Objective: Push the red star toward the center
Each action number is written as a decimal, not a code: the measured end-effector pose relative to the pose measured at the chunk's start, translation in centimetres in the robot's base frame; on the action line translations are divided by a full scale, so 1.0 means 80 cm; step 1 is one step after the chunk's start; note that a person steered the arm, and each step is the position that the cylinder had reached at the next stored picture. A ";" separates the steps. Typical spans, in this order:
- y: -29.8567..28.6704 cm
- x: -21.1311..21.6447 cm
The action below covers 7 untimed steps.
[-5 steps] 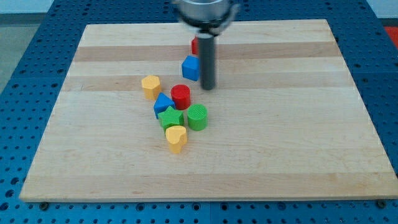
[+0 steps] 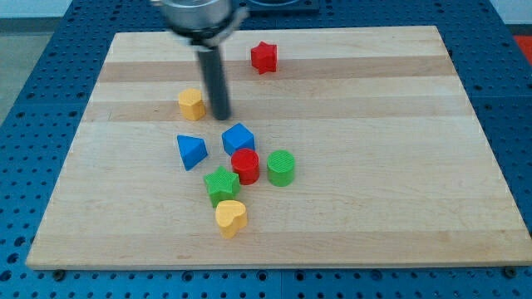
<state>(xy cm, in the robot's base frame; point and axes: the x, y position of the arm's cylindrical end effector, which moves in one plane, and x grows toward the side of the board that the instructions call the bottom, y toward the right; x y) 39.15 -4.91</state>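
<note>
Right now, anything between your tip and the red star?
Nothing. In the camera view, bare board separates my tip from the red star, which sits toward the view's upper middle. The yellow block lies just left of the tip, off that line.

A pale wooden board (image 2: pixel 374 183) with long grain stripes lay on a blue perforated table (image 2: pixel 25 124) full of small holes. The light was even and soft. At the view's top, a grey strip of floor was visible.
</note>
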 end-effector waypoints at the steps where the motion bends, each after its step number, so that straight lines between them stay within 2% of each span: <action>1: 0.112 -0.031; 2: 0.119 -0.121; 3: 0.065 -0.191; 4: -0.005 -0.162; 5: -0.030 -0.092; 6: 0.035 -0.107; 7: 0.157 -0.043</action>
<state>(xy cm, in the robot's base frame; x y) 35.73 7.68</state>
